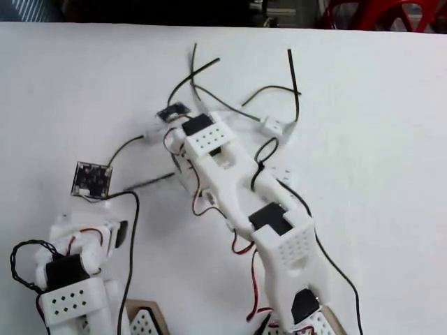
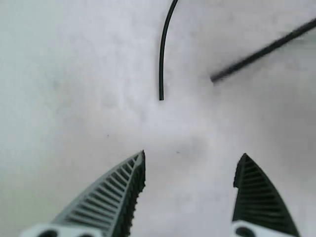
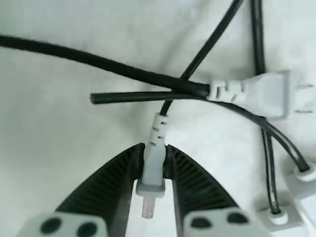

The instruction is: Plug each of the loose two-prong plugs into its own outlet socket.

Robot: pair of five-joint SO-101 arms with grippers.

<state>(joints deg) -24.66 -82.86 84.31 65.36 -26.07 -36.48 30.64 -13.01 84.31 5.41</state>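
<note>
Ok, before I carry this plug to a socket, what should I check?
1. Grip: right gripper shut on white plug: ok.
2. Prong end leading: not ok, it seems to point back into the gripper.
3. Alignment: not ok, the socket sits off to one side.
4. Plug's cord free: not ok, black cables cross it.
5. Other arm clear: ok, left gripper open over bare table.
6. Socket slots unobstructed: cannot tell.
</note>
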